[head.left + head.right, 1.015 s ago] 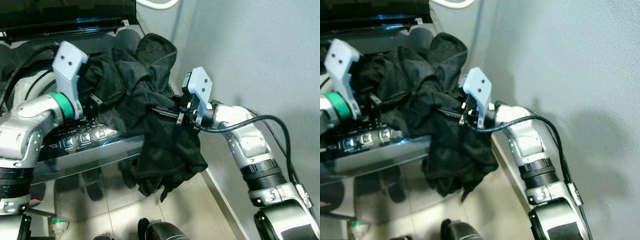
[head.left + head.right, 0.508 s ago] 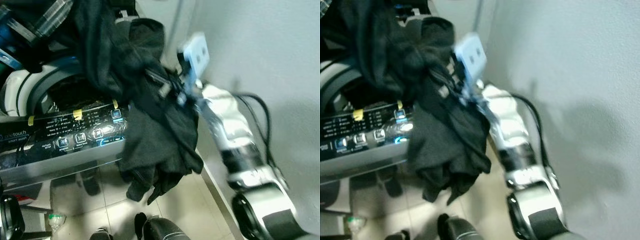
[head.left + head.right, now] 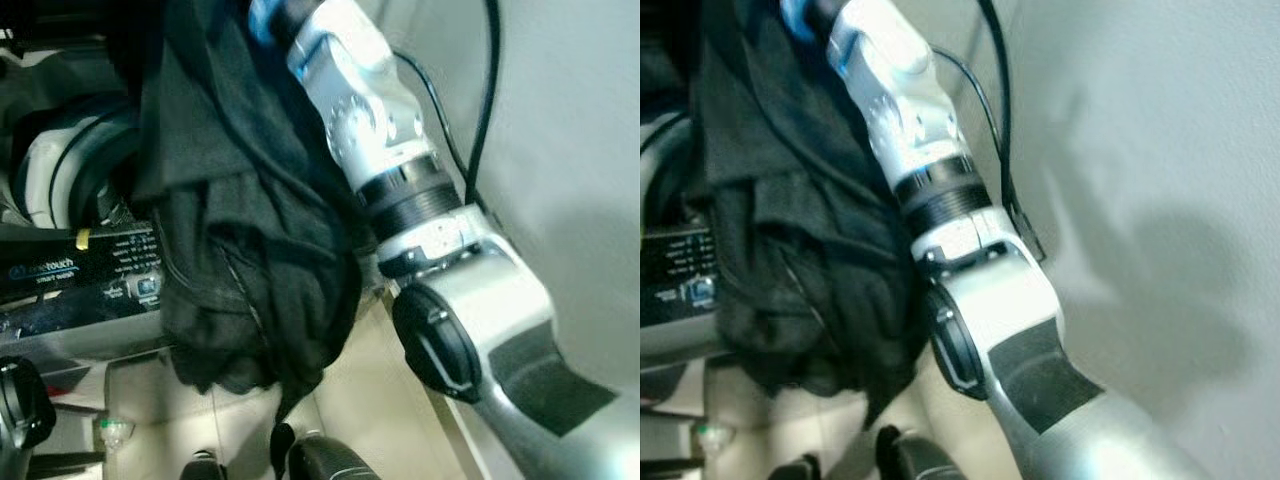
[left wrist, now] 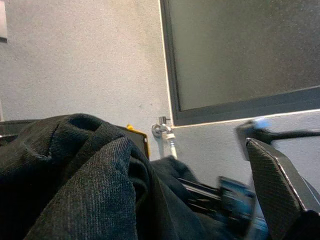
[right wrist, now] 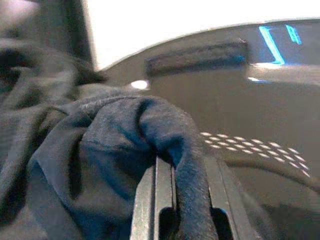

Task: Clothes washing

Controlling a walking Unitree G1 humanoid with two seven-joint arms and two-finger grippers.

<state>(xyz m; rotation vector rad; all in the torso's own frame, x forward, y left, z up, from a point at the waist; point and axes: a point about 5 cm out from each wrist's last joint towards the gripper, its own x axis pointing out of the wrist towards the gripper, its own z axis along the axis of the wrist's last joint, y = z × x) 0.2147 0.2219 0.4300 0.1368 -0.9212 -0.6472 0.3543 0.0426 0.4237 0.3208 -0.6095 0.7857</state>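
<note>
A dark garment (image 3: 250, 230) hangs in a thick bunch in front of the washer (image 3: 70, 180), over its control panel (image 3: 90, 280) and down toward the tiled floor (image 3: 370, 410). The right arm (image 3: 400, 180) rises steeply beside the grey wall (image 3: 560, 150), with a black cable (image 3: 480, 110) along it.

The head views show the hanging cloth but not how it is held. The right wrist view gives this: the right pincer (image 5: 175, 200) has its two fingers close together, clamped on a fold of the garment that lies over them, with the washer's dark lid (image 5: 250, 100) behind. In the left wrist view the cloth fills the near side, and one finger (image 4: 277, 185) of the left pincer stands apart from it; I cannot tell if this pincer is apart or together. This view also shows a tap (image 4: 164, 131) on the wall and a dark window (image 4: 240, 55).

On the panel a logo reads roughly "onetouch"; the smaller print is too small to read.
</note>
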